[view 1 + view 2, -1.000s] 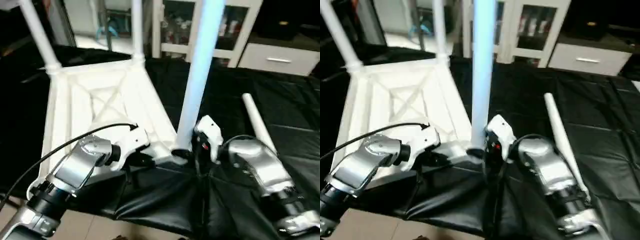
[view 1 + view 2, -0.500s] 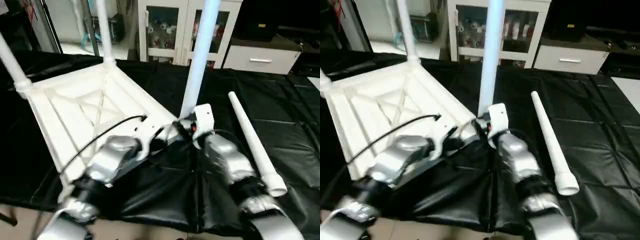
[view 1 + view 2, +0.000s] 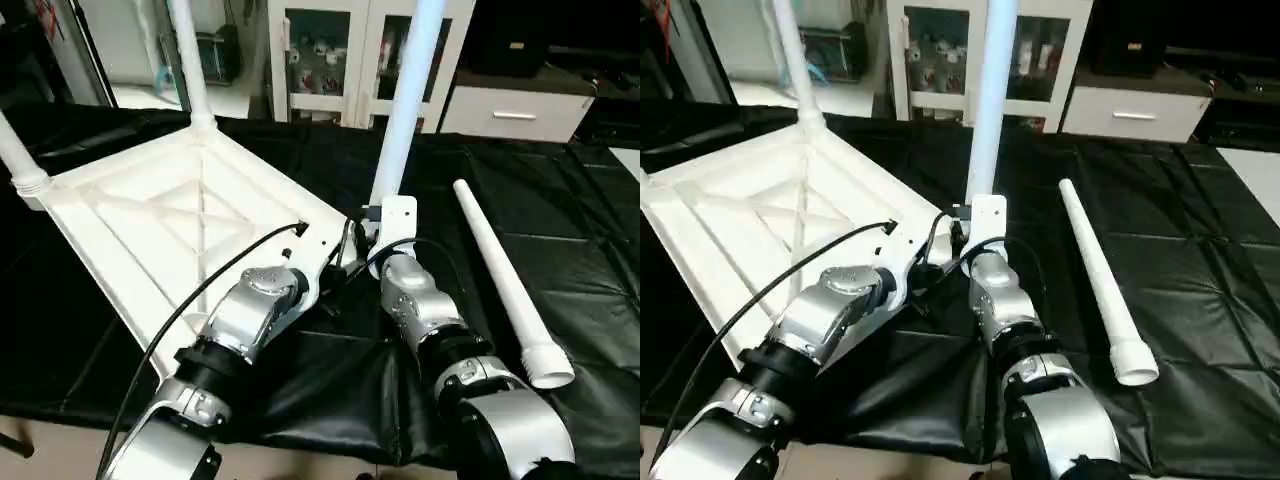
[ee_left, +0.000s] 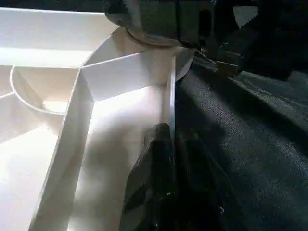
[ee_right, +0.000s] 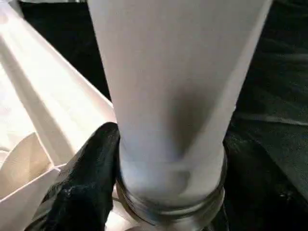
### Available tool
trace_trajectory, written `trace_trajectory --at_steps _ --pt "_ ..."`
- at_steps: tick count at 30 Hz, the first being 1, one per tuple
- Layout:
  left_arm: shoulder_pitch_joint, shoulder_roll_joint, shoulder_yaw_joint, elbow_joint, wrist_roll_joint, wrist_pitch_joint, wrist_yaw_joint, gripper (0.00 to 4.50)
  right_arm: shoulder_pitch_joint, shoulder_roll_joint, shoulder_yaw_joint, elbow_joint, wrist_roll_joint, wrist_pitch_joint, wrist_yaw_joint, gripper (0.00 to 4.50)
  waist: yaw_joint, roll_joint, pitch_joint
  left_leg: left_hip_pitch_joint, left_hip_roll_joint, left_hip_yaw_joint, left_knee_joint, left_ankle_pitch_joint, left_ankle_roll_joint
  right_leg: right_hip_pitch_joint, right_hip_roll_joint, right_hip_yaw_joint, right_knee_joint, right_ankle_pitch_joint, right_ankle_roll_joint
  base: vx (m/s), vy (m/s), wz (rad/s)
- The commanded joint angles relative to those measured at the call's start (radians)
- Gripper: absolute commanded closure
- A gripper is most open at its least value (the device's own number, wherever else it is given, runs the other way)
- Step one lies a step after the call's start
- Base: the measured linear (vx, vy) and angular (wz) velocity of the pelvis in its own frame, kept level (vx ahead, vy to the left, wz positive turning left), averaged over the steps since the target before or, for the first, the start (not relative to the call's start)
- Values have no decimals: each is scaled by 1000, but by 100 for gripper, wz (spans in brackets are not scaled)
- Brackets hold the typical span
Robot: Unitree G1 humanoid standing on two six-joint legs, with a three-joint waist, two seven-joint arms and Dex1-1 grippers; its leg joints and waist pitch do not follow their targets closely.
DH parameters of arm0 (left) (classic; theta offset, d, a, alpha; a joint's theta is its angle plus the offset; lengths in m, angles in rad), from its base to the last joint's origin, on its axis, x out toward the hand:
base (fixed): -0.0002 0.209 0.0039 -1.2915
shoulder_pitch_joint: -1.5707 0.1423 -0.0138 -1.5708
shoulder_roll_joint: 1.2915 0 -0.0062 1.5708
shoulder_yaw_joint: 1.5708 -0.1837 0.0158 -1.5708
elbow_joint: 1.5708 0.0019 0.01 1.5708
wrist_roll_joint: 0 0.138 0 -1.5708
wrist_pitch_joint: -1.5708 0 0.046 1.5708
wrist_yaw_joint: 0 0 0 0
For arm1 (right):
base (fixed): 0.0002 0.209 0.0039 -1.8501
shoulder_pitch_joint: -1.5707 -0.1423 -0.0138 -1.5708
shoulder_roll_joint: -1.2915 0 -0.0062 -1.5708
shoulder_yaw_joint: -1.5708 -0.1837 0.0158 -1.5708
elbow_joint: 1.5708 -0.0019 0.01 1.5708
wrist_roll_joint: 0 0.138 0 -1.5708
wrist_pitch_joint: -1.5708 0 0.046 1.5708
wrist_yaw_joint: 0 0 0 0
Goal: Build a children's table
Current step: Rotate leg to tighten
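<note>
**Both grippers at the tabletop's near corner**

The right wrist view shows black fingers (image 5: 84, 192) flanking the upright leg (image 5: 173, 96) just above its socket; the head views hide this behind the wrist.

Both silver forearms reach forward to that corner of the upturned tabletop (image 3: 150, 215).

The right gripper (image 5: 168, 192) clamps the upright leg. The left gripper (image 4: 166, 192), fingers together, pinches the tabletop's edge. A loose leg (image 3: 505, 285) lies beyond the upright leg, well apart.

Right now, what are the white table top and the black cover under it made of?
The white ribbed rectangular tabletop looks like moulded plastic: smooth, slightly glossy, with thin X-ribs. The black wrinkled cover seems a thin, shiny plastic or coated sheet, judging by its creases and sheen.
</note>
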Motion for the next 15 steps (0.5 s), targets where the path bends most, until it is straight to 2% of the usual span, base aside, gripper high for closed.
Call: trace_trajectory --at_steps 1,2,3,4,5,6,7,8,9,10,11,12,13,14,15 --pt "23 48 0 -52 8 -38 -42 450 38 -10 19 -26 3 13 60 105 5 0 -61 -3 69 -41 -86 -361 9 36 -103 74 -69 -412 -85 0 0 0" --pt "30 58 -8 -66 5 -42 -62 450 43 -17 23 -40 3 13 72 77 5 -1 -64 -24 73 -42 -89 -298 26 48 -105 78 -52 -358 -102 0 0 0" --pt "43 76 -18 -89 2 -35 -90 450 57 -33 33 -82 4 23 105 77 8 1 -64 -23 73 -39 -87 -284 32 47 -105 79 -53 -351 -105 0 0 0" --pt "51 87 -24 -103 0 -27 -108 450 65 -42 38 -104 3 26 127 69 10 -1 -62 -14 71 -33 -82 -277 37 36 -104 84 -53 -347 -122 0 0 0" --pt "62 105 -36 -120 -1 -36 -137 450 79 -57 45 -141 6 41 159 59 14 -2 -62 -10 69 -29 -79 -273 39 33 -104 87 -53 -350 -128 0 0 0" --pt "74 124 -47 -140 -6 -33 -170 450 95 -73 49 -183 11 58 187 59 23 3 -63 -3 67 -23 -75 -253 48 31 -105 90 -53 -342 -142 56 -47 9" --pt "85 141 -57 -158 -13 -29 -200 450 111 -91 54 -222 18 74 227 47 25 2 -65 -7 68 -21 -74 -231 51 35 -103 92 -47 -317 -146 54 -49 3" --pt "113 195 -88 -206 -33 -39 -298 450 148 -144 60 -311 31 133 296 34 43 1 -74 -18 68 -21 -70 -127 82 43 -97 95 -23 -200 -161 54 -49 3" --pt "122 213 -97 -221 -39 -37 -328 450 163 -166 69 -344 36 153 340 26 46 2 -78 -19 70 -20 -67 -91 95 42 -94 95 -13 -152 -169 0 0 0" --pt "130 234 -108 -233 -45 -52 -363 450 181 -195 88 -386 42 178 397 23 55 5 -79 -15 71 -18 -63 -28 123 38 -91 96 -2 -68 -191 0 0 0" --pt "136 252 -114 -246 -52 -46 -390 450 199 -221 103 -424 47 197 446 15 59 3 -79 -16 70 -17 -61 -9 135 38 -89 96 1 -37 -198 0 0 0" --pt "141 268 -120 -257 -58 -42 -414 450 217 -248 115 -460 56 213 496 15 69 2 -77 -10 71 -15 -60 6 150 34 -87 98 5 -13 -210 0 0 0" --pt "141 269 -120 -257 -58 -42 -415 450 217 -248 116 -461 56 214 498 7 73 7 -75 -11 70 -14 -59 -2 151 33 -84 101 5 -22 -217 0 0 0" --pt "147 287 -125 -269 -63 -47 -444 450 240 -281 131 -510 75 245 562 7 76 5 -75 -11 70 -12 -60 -14 149 33 -84 103 3 -37 -218 0 0 0" --pt "151 308 -130 -282 -70 -41 -475 450 271 -327 151 -566 96 269 646 7 86 9 -73 -8 72 -12 -62 -35 136 33 -85 103 1 -74 -213 0 0 0"
